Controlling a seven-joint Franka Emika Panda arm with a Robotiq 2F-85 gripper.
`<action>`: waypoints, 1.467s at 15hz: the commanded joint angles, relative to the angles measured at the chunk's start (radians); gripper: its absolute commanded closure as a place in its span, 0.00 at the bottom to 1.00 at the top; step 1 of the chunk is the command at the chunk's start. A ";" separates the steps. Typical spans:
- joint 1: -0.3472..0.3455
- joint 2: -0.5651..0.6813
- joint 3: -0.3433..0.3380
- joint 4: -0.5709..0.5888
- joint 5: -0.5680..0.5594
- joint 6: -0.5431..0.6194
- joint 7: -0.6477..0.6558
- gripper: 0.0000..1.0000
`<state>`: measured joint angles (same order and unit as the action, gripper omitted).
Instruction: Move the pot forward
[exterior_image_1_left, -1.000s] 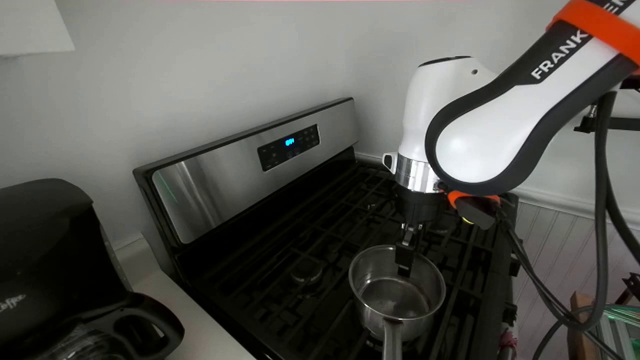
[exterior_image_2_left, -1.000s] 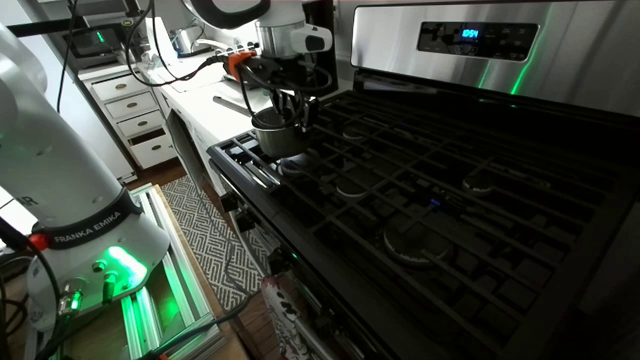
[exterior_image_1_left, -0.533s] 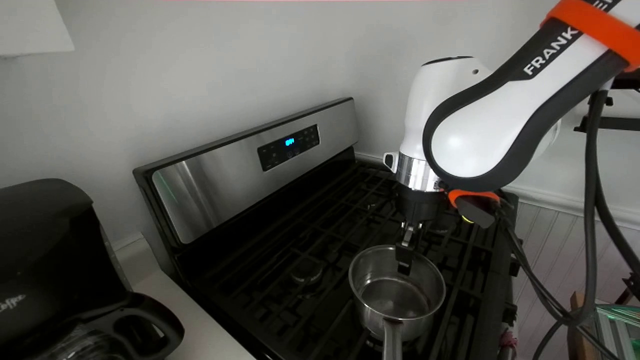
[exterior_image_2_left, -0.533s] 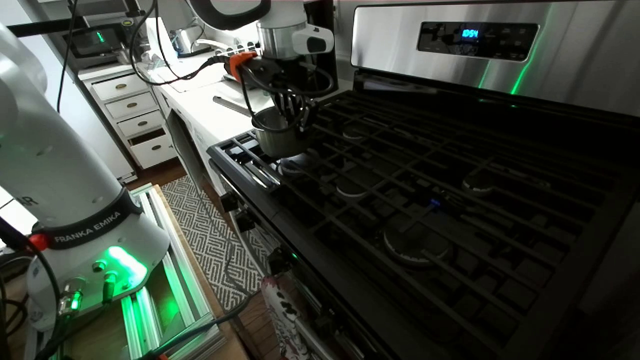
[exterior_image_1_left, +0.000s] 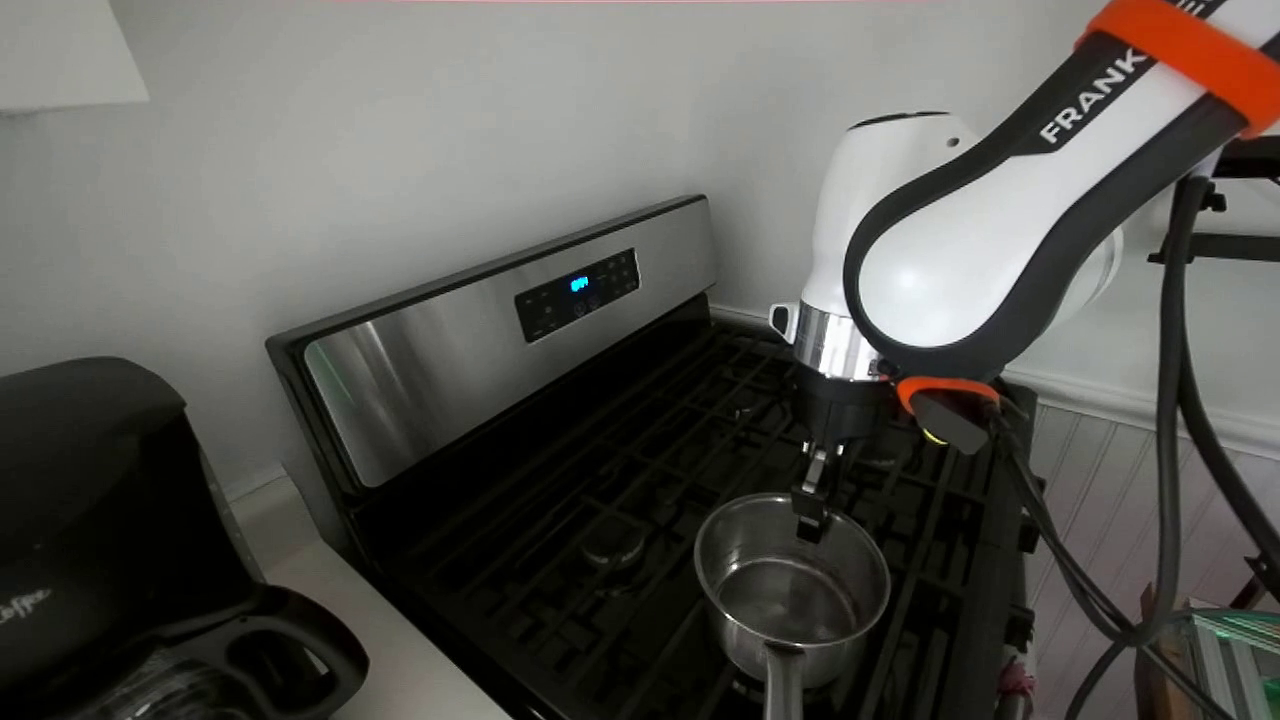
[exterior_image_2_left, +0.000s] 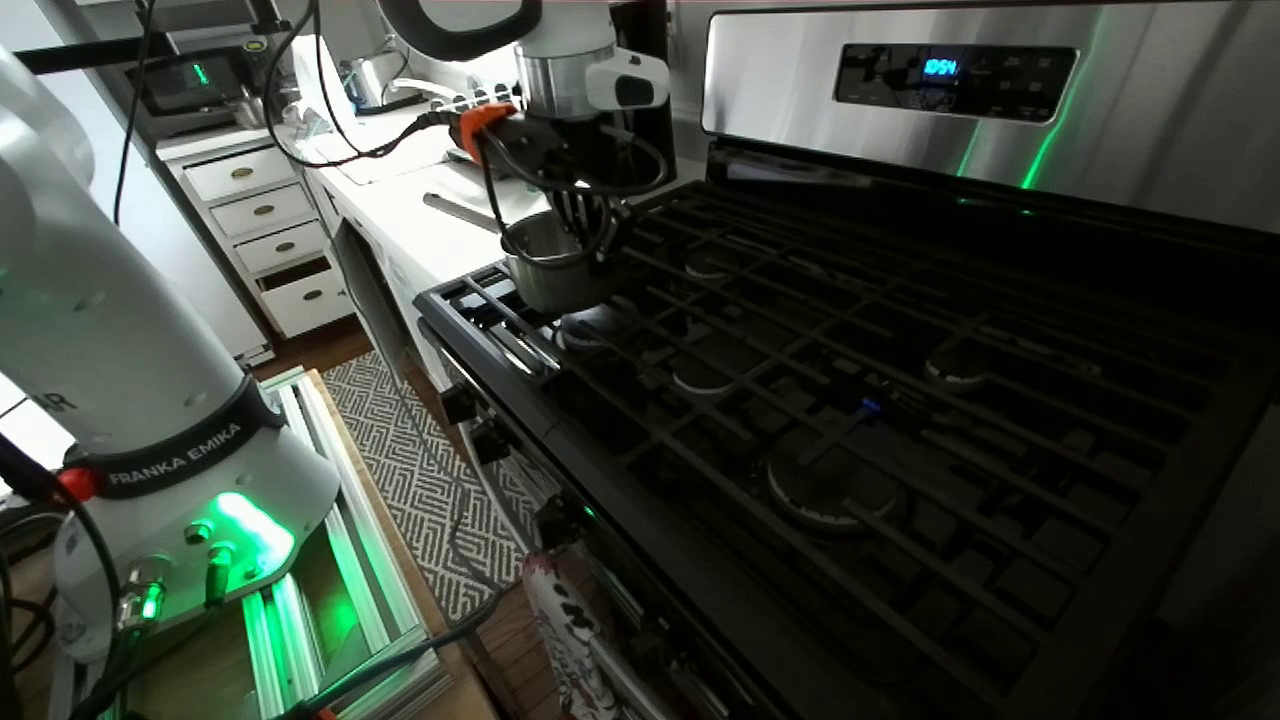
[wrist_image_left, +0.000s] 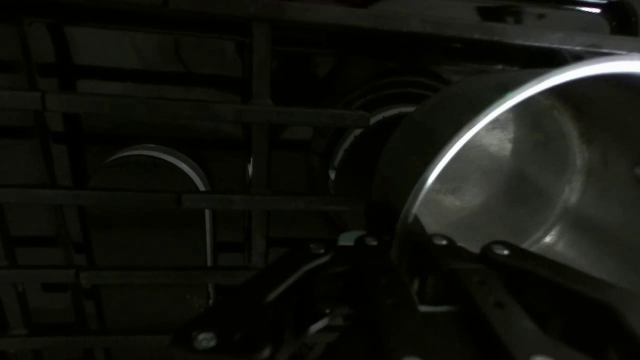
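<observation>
Left to right in an exterior view, we see the black coffee maker, the stove and, standing on it near its front edge, the steel pot, its rim pinched between the jaws of the gripper.

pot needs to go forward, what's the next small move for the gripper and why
I'd probably close the gripper firmly on the rim of the pot before shifting it. The rim runs between the fingers, one inside the pot and one outside, but the wrist view is too dark to show whether both press on the wall.
</observation>
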<state>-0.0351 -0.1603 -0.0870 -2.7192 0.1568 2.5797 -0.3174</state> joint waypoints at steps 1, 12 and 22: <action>0.018 0.015 -0.018 0.005 0.040 0.022 -0.036 1.00; 0.011 0.029 -0.020 0.033 0.053 0.006 -0.002 0.98; -0.002 0.137 -0.006 0.231 0.069 -0.033 0.098 0.98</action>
<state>-0.0356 -0.0764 -0.0964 -2.5814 0.1979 2.5811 -0.2542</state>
